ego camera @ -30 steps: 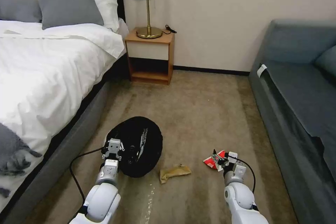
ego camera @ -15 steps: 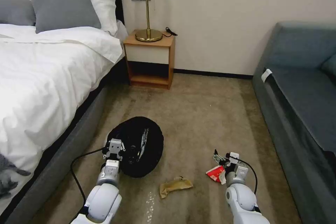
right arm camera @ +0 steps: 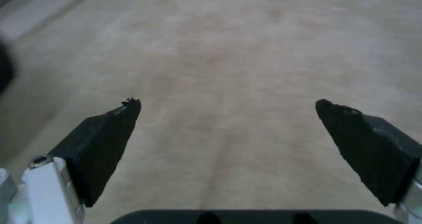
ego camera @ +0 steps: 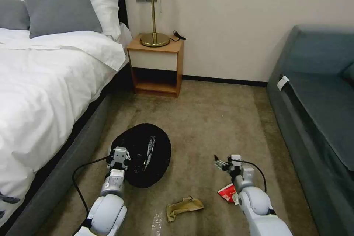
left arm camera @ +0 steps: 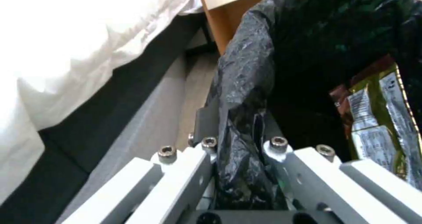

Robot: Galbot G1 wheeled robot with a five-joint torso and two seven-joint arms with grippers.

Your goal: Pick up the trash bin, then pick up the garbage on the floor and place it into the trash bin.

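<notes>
Tool on our left (ego camera: 118, 155) grips the trash bin (ego camera: 142, 153) by its bag-covered rim; red packet (ego camera: 227, 193) and brown paper (ego camera: 183, 206) remain on the floor (ego camera: 214, 125). Left wrist: a wrapper (left arm camera: 378, 112) lies inside. Right wrist: our right tool (right arm camera: 228, 102) is spread, empty.

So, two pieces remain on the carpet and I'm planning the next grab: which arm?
Right, probably. The right gripper is open and empty near the red-white packet; the left gripper clamps the trash bin.
</notes>
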